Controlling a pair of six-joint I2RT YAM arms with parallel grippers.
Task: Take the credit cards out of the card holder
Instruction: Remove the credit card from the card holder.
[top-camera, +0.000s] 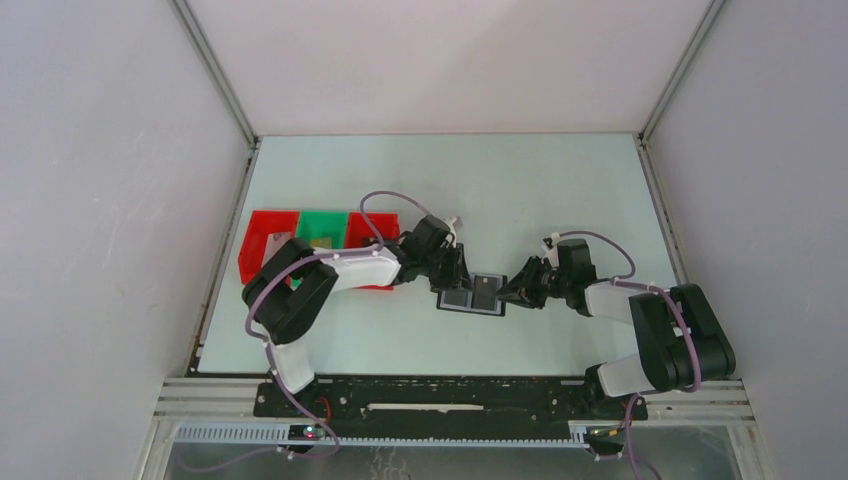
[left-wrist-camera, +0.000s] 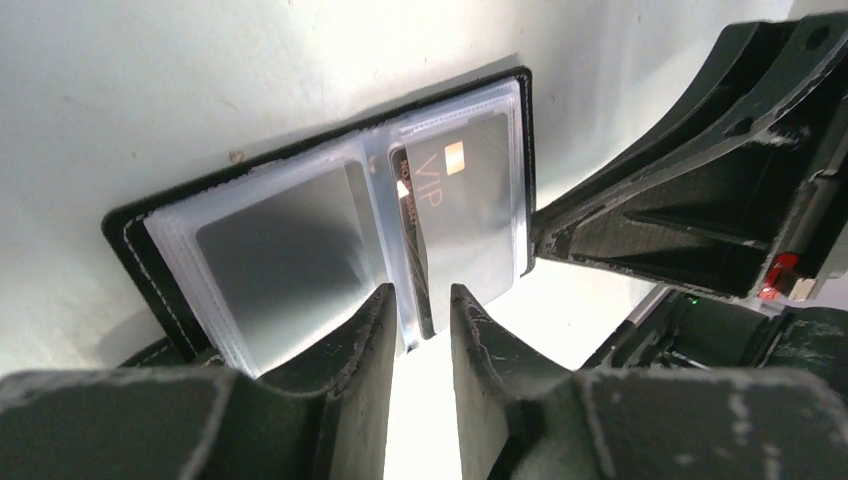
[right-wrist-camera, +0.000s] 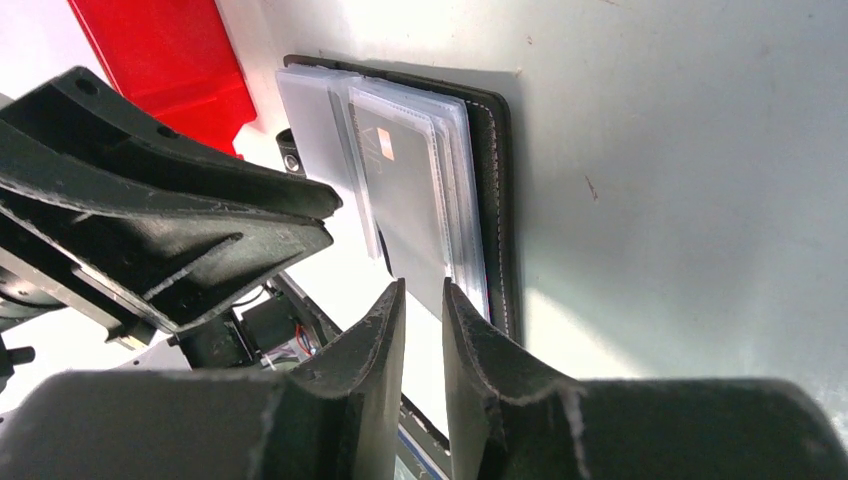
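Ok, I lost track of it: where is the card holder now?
In the top view, the card holder lies open near the table's centre, between the left gripper and the right gripper.

The left gripper fingers (left-wrist-camera: 350, 345) hide the flat black card holder (left-wrist-camera: 130, 225) along its near edge. Contents of the red and green plastic trays (top-camera: 258, 232) are unresolvable.

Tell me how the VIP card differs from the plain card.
The VIP card has letters and an orange square; the plain card shows no marks. The VIP card lies nearest the right pincer; the plain card, farther. Both are grey, in clear sleeves of the holder.
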